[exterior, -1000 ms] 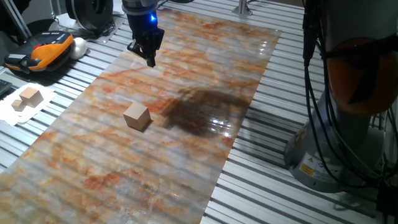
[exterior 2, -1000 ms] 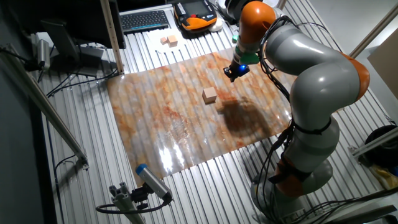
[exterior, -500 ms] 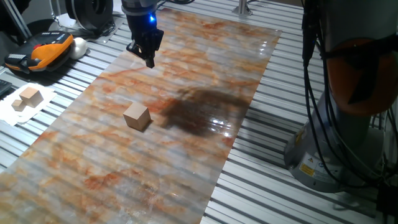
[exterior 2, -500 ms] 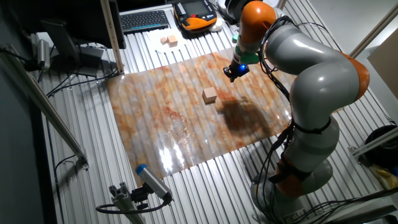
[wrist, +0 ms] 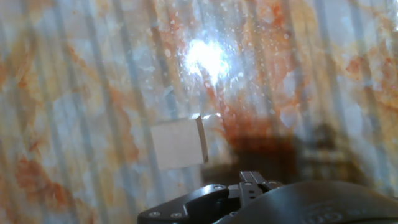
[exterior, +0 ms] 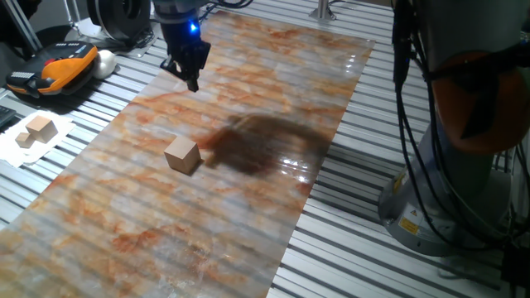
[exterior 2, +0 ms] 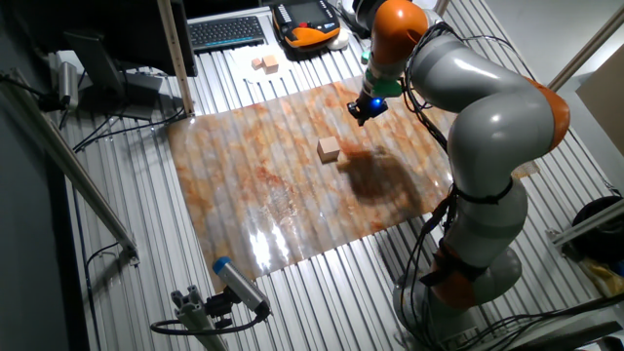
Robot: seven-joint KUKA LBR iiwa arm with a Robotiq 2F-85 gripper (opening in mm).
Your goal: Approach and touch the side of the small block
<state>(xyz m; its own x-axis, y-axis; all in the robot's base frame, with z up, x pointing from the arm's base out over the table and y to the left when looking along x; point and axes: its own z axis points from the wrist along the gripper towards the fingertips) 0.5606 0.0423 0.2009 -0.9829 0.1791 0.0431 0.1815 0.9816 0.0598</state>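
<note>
The small block [exterior: 182, 155] sits alone on the marbled worktop [exterior: 248, 207], well apart from the gripper [exterior: 191, 80] hovering beyond it. The jaws are fully shut; they hold nothing. The arm should descend beside 1 vertical face, then ease in sideways. The cube has no long axis; it rests flat, 1 corner toward the fixed camera.

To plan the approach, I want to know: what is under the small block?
The small block rests directly on the marbled orange-grey sheet, apart from the gripper. The patch beneath it is covered.
</note>
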